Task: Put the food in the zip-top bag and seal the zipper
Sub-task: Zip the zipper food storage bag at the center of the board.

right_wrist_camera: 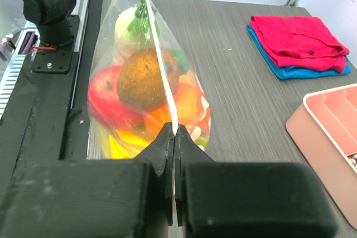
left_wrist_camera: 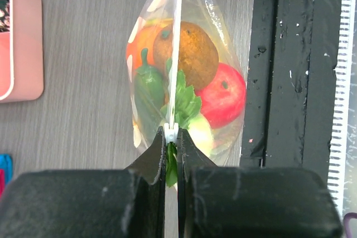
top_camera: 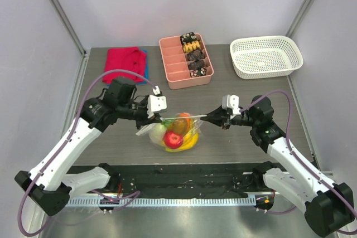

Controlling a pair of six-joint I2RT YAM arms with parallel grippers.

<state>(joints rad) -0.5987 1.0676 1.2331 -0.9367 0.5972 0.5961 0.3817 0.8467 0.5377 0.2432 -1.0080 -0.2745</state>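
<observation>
Your left gripper [left_wrist_camera: 172, 136] and right gripper [right_wrist_camera: 174, 135] are each pinching a zipper [left_wrist_camera: 177, 54] end; zip-top bag [left_wrist_camera: 209, 15] is holding the food [left_wrist_camera: 195, 57].

A: What kind of place is this, please?

B: A robotics lab, I think. A left arm [top_camera: 72, 144] and a right arm [top_camera: 293, 157] are bolted to a grey tabletop [top_camera: 251, 90]. There are plain pale walls [top_camera: 167, 4], metal posts [top_camera: 59, 9] and purple cables [top_camera: 127, 71].

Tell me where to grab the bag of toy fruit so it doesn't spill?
The pale zipper strip along its mouth, pinched at both ends, coming in from either side. The bag is floppy and bulges with toy fruit, so only that thin flat strip likely gives a firm bite. The left gripper and right gripper are shut on it that way.
</observation>
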